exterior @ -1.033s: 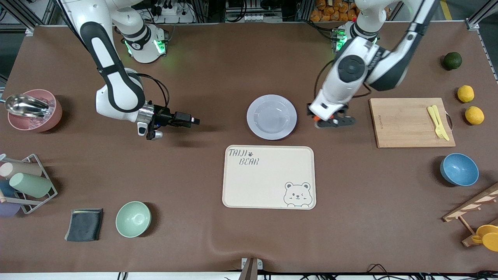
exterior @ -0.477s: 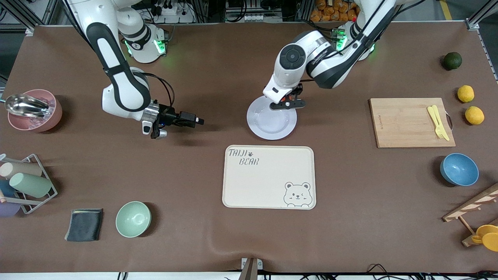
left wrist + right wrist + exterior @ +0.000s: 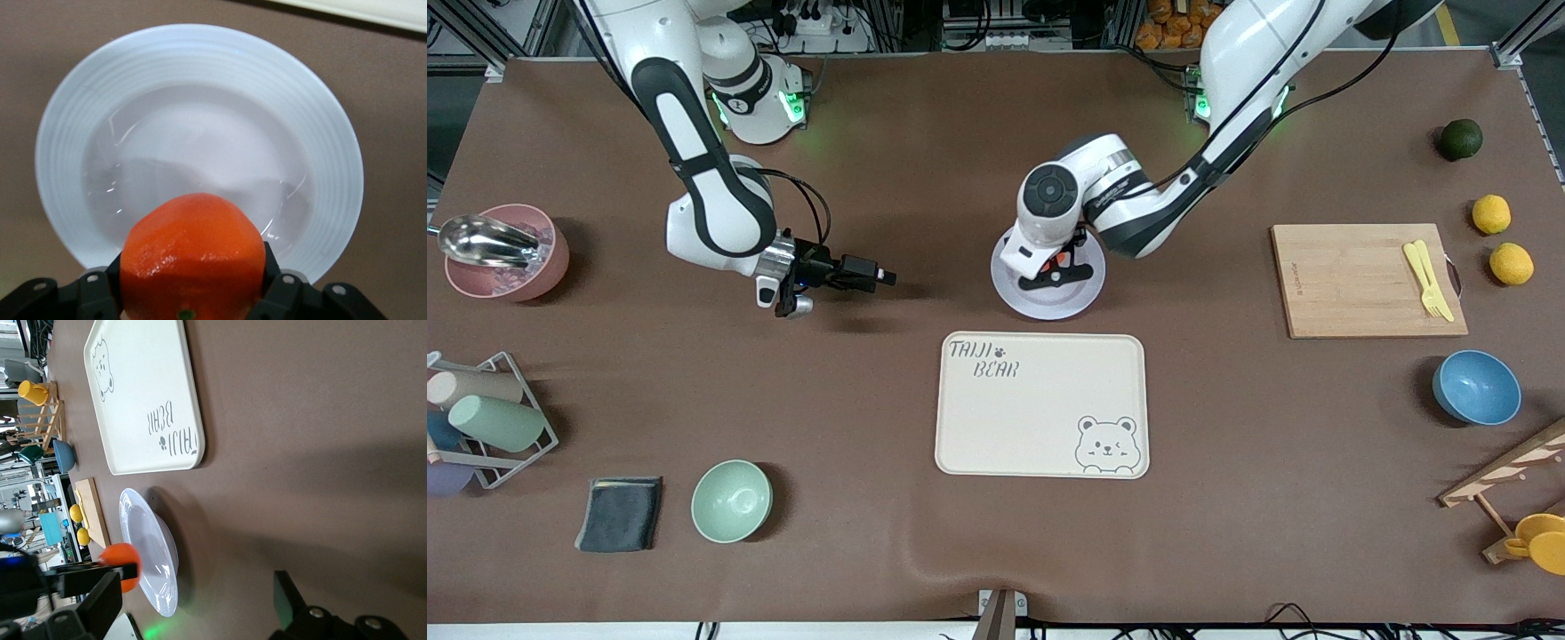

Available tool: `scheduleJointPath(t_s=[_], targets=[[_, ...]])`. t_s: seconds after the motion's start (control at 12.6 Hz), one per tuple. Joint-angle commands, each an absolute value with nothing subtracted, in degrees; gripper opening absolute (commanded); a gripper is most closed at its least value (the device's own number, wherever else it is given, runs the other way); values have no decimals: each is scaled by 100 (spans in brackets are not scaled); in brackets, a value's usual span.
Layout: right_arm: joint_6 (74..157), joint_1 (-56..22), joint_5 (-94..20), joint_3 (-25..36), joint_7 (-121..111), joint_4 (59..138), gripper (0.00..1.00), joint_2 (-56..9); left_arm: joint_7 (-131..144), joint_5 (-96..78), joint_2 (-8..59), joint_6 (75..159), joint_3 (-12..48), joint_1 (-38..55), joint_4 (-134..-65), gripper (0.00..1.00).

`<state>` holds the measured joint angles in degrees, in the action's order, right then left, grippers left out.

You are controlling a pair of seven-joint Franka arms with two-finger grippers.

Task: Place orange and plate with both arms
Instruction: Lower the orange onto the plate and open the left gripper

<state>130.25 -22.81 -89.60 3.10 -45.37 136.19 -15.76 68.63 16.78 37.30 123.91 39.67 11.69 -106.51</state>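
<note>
The pale lavender-white plate point(image 3: 1049, 304) lies mid-table, just farther from the front camera than the cream bear tray. My left gripper point(image 3: 1060, 268) hangs low over the plate's well, shut on the red-orange orange point(image 3: 1060, 259). In the left wrist view the orange point(image 3: 192, 257) fills the gap between the black fingers point(image 3: 275, 277), with the plate point(image 3: 200, 127) right beneath. My right gripper point(image 3: 880, 276) hovers open over bare mat beside the plate, toward the right arm's end. Its wrist view shows the plate point(image 3: 152, 550) edge-on with the orange point(image 3: 120, 561) above it.
The cream tray point(image 3: 1040, 404) sits nearer the front camera than the plate. A wooden cutting board point(image 3: 1352, 280) with a yellow fork, two lemons point(image 3: 1491, 213), a dark green fruit point(image 3: 1461, 139) and a blue bowl point(image 3: 1476, 387) lie toward the left arm's end. A green bowl point(image 3: 731, 500), cloth, cup rack and pink bowl lie toward the right arm's end.
The left arm has swung from beside the cutting board to over the plate, carrying the orange, and has lowered toward the well. The right gripper has crept slightly toward the plate.
</note>
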Motion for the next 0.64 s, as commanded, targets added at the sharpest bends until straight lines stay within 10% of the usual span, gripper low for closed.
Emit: scheduleJointPath(t_s=[0.0, 0.16, 0.24, 0.32, 0.56], targets=[[13069, -2373, -9202, 352, -4755, 13641, 100, -1608, 7093, 1837, 3946, 12305, 3438, 1818, -10266, 0], [13078, -2399, -9263, 352, -4834, 13641, 100, -1669, 7084, 1837, 4042, 12305, 3331, 1881, -10108, 8], [13078, -2417, -9359, 352, -4877, 13641, 100, -1687, 7093, 1837, 4078, 12305, 3322, 1872, -10073, 36], [13069, -2426, -9421, 352, -4982, 13641, 100, -1705, 7084, 1846, 4069, 12305, 3322, 1881, -10064, 99], [13078, -2496, -9518, 352, -5036, 13641, 100, -1749, 7102, 1854, 3842, 12278, 3322, 1793, -10063, 100]])
